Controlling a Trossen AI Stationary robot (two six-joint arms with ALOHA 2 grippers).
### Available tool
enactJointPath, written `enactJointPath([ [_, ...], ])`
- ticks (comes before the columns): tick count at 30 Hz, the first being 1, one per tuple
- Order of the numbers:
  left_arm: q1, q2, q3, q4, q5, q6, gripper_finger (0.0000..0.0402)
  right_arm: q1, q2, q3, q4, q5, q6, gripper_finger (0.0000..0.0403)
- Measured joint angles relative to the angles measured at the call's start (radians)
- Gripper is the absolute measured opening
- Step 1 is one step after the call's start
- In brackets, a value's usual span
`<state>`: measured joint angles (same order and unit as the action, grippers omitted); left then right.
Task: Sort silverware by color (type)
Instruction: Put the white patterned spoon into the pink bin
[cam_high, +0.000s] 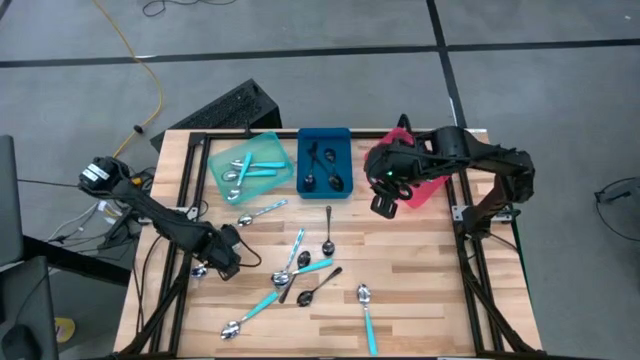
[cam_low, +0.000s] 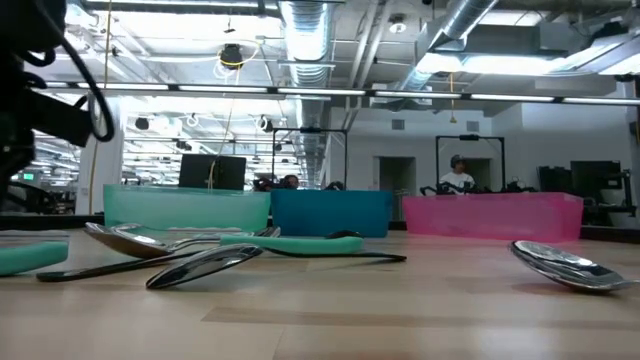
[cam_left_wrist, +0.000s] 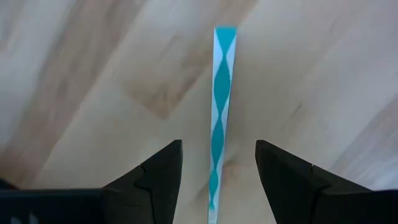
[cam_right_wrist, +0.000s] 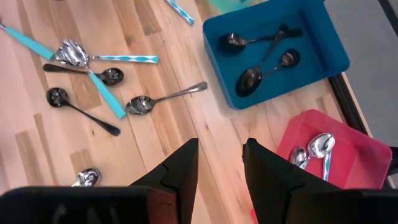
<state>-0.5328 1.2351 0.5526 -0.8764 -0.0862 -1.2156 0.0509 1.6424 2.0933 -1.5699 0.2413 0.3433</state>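
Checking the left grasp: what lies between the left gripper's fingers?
In the left wrist view, the left gripper is open, its fingers straddling a teal-patterned spoon handle on bare wood.

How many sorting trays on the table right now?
3. Teal tray at the far edge, left; blue tray next to it, middle; red tray on the right, partly covered by the right arm.

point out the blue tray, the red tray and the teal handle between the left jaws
blue tray (cam_high: 325, 134): high view, far rim.
red tray (cam_right_wrist: 367, 163): right wrist view, inner wall.
teal handle (cam_left_wrist: 222, 81): left wrist view, mid-handle.
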Motion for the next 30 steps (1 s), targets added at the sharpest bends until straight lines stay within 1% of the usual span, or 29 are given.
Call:
enactJointPath([
  [3, -0.032, 0.015, 0.0, -0.001, 0.035, -0.021, 0.0187, 0.0, 0.0, -0.01, 0.0, 0.0, 0.0, 0.0147],
  [7, -0.077, 0.047, 0.0, -0.008, 0.038, -0.055, 0.0187, 0.0, 0.0, -0.029, 0.003, 0.0, 0.0, 0.0147],
  [9, -0.09, 0.069, 0.004, -0.007, 0.055, -0.071, 0.0187, 0.0, 0.0, -0.041, 0.004, 0.0, 0.0, 0.0147],
  [12, -0.098, 0.11, 0.008, -0.006, 0.073, -0.065, 0.0175, 0.0, 0.0, -0.055, 0.008, 0.0, 0.0, 0.0147],
  [14, -0.099, 0.131, 0.011, -0.003, 0.081, -0.045, 0.0157, 0.0, 0.0, -0.06, 0.009, 0.0, 0.0, 0.0147],
  [17, -0.095, 0.142, 0.013, 0.007, 0.086, -0.038, 0.0119, 0.0, 0.0, -0.061, 0.013, 0.0, 0.005, 0.0147],
  [23, -0.093, 0.123, 0.012, 0.008, 0.083, -0.022, 0.0019, 0.001, 0.0, -0.061, 0.021, 0.0, 0.026, 0.0147],
  [24, -0.093, 0.12, 0.012, 0.008, 0.079, -0.019, 0.0011, 0.003, 0.0, -0.061, 0.026, 0.0, 0.026, 0.0147],
  [27, -0.094, 0.108, 0.01, 0.023, 0.051, -0.018, 0.0009, 0.014, 0.0, -0.061, 0.056, 0.011, 0.026, 0.0147],
  [30, -0.098, 0.077, 0.008, 0.049, 0.012, -0.018, 0.0004, 0.036, 0.0, -0.061, 0.091, 0.058, 0.023, 0.0147],
])
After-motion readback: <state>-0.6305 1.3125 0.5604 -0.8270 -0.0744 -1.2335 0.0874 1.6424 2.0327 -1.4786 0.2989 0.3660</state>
